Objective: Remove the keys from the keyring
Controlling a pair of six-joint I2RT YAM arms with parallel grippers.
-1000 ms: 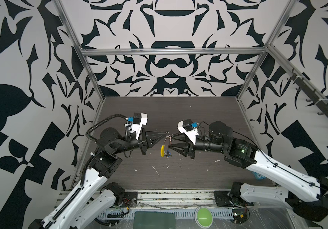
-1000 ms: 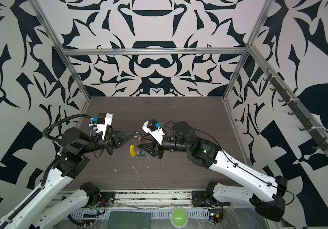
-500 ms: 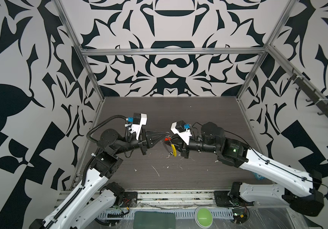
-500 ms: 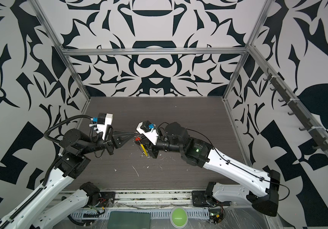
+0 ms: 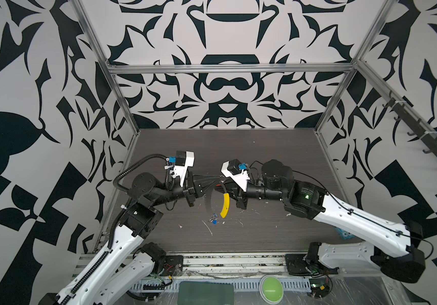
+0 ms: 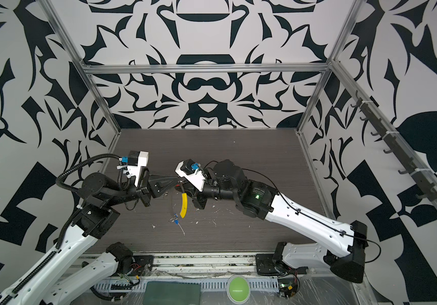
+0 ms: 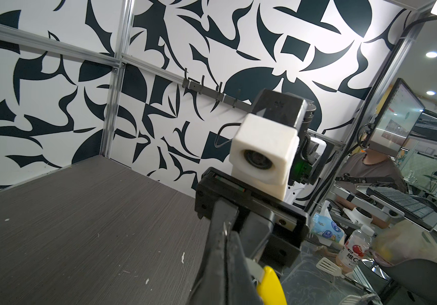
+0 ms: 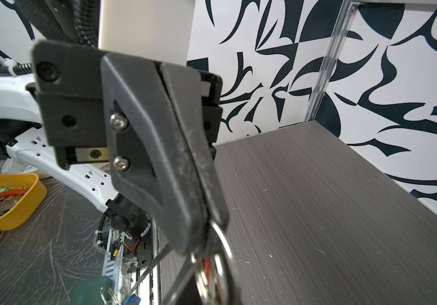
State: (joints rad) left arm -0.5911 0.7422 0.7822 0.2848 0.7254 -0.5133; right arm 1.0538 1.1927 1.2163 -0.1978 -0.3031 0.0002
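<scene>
You have both arms reaching in over the dark, wood-grained table [image 5: 251, 150]. The left arm [image 5: 111, 253] comes from the front left corner and the right arm [image 5: 357, 224] from the front right corner, and they meet nose to nose above the middle of the table.

Your left gripper [image 5: 217, 181] is squeezed fully closed. The right wrist view shows its two fingers [image 8: 146, 158] pressed flat together, with the keyring's wire pinched at their tip. Your right gripper [image 5: 225, 187] is closed tight as well, its tip almost against the left one, but you cannot make out what it pinches.

The keyring [image 5: 207, 202] hangs in the air from that meeting point as a thin grey loop. Its yellow sleeve [image 5: 225, 205] covers the side nearer the right gripper. The red key [image 8: 207, 265] sits right at the gripper tips, blurred. The blue key [image 5: 214, 221] dangles at the bottom of the loop; you cannot tell whether it touches the table. Small white scraps [image 5: 208, 228] lie on the table just beside it.
</scene>
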